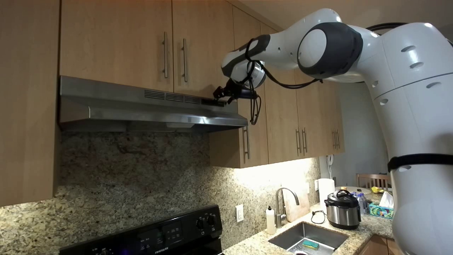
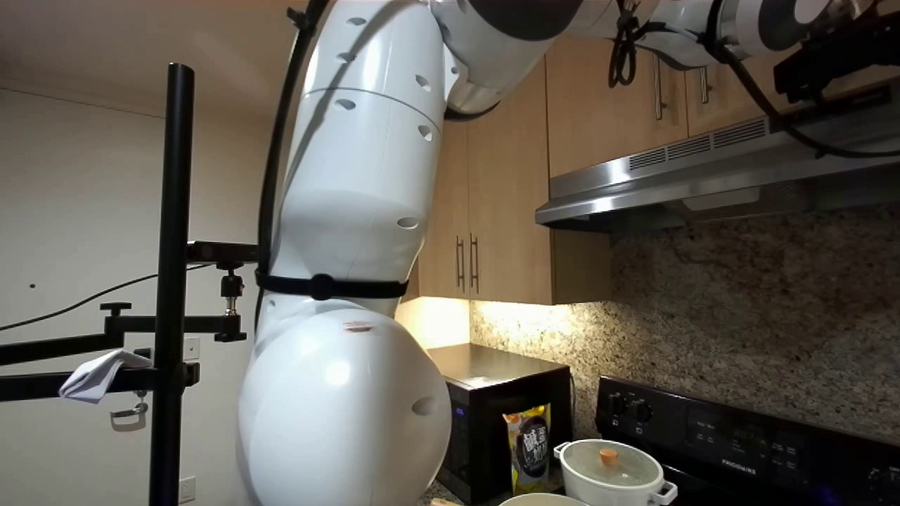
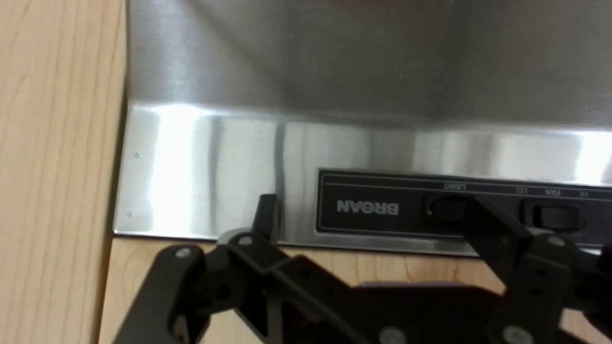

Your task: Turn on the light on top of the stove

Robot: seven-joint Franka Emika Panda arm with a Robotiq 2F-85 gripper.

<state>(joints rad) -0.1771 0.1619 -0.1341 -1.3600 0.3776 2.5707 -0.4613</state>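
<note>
Where the wrist view looks: a black rectangular control strip (image 3: pixel 406 191), lettered BROAN, in the brushed stainless-steel range hood (image 3: pixel 296 71); that upside-down lettering is legible to you only there.

Black LIGHT slider (image 3: pixel 442 210): set in the strip near the hood's end, left of the black FAN slider (image 3: pixel 557 217) in the wrist view.

Black two-fingered gripper (image 3: pixel 370 205): fingers spread wide, the BROAN lettering between the tips in the wrist view; one tip covers part of the LIGHT slider, and whether they touch you cannot tell.

Rectangular steel sink (image 1: pixel 322 233) and round black-and-silver pressure cooker (image 1: pixel 342 212): before you in an exterior view, the gripper small at the hood's upper edge.

White lidded pot (image 2: pixel 601 494) and black box-shaped microwave (image 2: pixel 489 414): shown to you in an exterior view, the gripper cut off by the right edge.

Speckled granite backsplash (image 1: pixel 134 166): darker under the hood than under the pale wooden cabinets (image 1: pixel 283 117) beside it, in both exterior views.

Your white arm with dark grey joint covers (image 1: pixel 417 117): bent at a high elbow, forearm extended toward the hood, wrist angled down, fingers aimed at the strip.
</note>
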